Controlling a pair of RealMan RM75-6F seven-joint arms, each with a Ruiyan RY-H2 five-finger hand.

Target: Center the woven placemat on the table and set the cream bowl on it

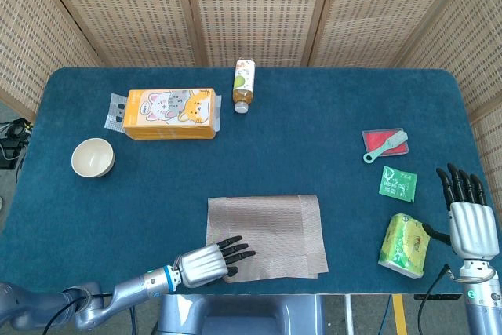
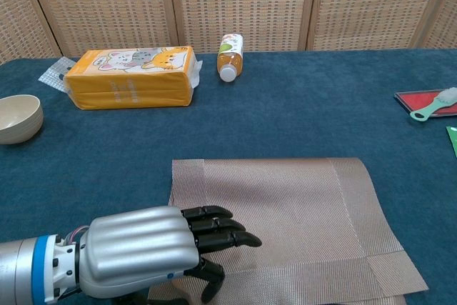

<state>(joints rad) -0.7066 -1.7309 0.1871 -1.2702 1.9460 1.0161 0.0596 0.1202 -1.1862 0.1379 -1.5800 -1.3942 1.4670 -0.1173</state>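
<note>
My left hand (image 1: 205, 263) lies flat on the woven placemat (image 1: 267, 227) at the table's (image 1: 314, 139) near edge, fingers (image 2: 221, 223) extended, grasping nothing. I'd press lightly and slide it away from me toward center without bunching it. Cream bowl (image 1: 92, 157) waits far left; right hand (image 1: 469, 221) idles, fingers extended, holding nothing.

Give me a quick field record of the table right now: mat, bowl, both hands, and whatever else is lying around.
placemat: woven placemat at the table's near edge, its near edge doubled up
bowl: cream bowl on the cloth at far left, apart from the mat, upright
left hand: left hand resting on the mat's near left corner, fingers extended over the weave
right hand: right hand open at the right edge, holding nothing
clutter: orange cat box, bottle lying down, brush, green sachet, green packet
</note>
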